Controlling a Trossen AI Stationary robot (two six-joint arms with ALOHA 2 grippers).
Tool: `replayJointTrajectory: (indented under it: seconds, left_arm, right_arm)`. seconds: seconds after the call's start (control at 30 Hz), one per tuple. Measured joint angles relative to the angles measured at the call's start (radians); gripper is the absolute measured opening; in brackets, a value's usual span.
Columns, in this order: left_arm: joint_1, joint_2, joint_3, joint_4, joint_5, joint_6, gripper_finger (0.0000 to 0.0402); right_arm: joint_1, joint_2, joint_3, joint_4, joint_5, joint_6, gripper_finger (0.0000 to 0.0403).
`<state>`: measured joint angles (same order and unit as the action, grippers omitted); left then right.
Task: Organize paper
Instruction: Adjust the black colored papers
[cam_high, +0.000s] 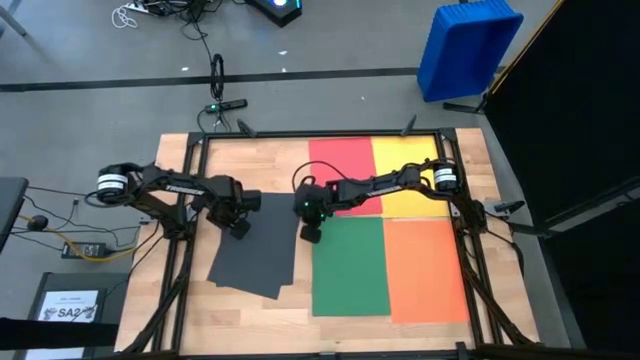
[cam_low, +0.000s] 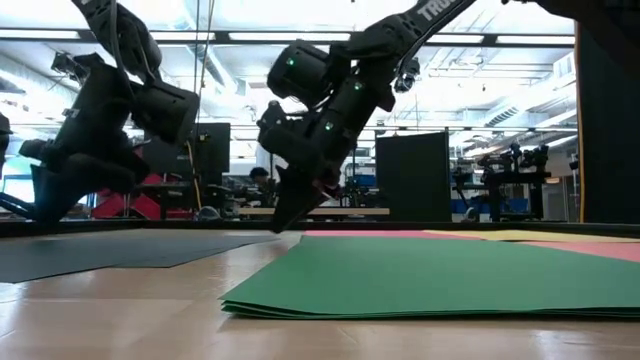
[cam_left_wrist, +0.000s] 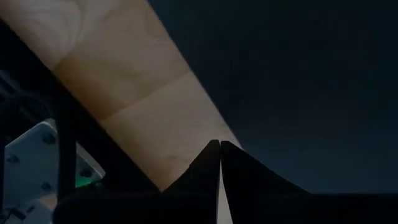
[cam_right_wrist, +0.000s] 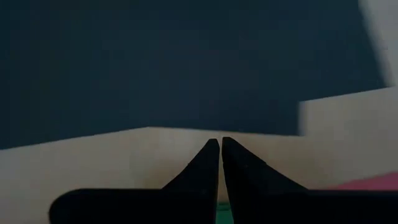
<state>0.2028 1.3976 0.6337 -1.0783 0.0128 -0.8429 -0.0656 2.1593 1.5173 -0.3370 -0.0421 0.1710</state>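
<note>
Both grippers are pinched closed, empty. The left gripper (cam_high: 240, 228) hangs over the dark grey paper (cam_high: 255, 250); the right gripper (cam_high: 311, 235) hovers between it and the green sheet (cam_high: 350, 265).

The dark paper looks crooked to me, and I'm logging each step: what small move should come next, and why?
Probably a nudge by the shut right gripper against the dark paper, turning it square. It lies askew, apart from the green sheet, while the red, yellow and orange sheets sit aligned. The left gripper, also shut, is at its left edge.
</note>
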Motion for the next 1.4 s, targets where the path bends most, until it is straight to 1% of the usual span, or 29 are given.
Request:
replayJointTrajectory:
  seconds: [0.3, 0.4, 0.5, 0.7, 1.07, 1.4]
  left_arm:
    - [0.0, 0.029, -0.045, 0.04, 0.008, 0.0, 0.0]
    - [0.0, 0.03, -0.05, 0.042, 0.008, 0.0, 0.0]
    - [0.001, 0.03, -0.051, 0.051, 0.008, 0.004, 0.0]
    - [0.002, 0.03, -0.052, 0.066, 0.014, 0.008, 0.0]
    - [0.003, 0.031, -0.054, 0.072, 0.032, 0.05, 0.0]
    - [0.002, 0.031, -0.053, 0.073, 0.039, 0.052, 0.0]
  right_arm:
    - [-0.079, 0.0, 0.001, -0.016, -0.01, -0.044, 0.0]
    - [-0.075, 0.0, 0.001, -0.03, -0.041, -0.046, 0.0]
    - [-0.046, 0.013, 0.004, -0.01, -0.049, -0.051, 0.0]
    - [-0.026, 0.09, 0.034, -0.003, -0.074, -0.026, 0.0]
    - [-0.073, 0.122, 0.099, -0.032, -0.09, -0.005, 0.0]
    - [-0.102, 0.124, 0.102, -0.019, -0.065, 0.013, 0.0]
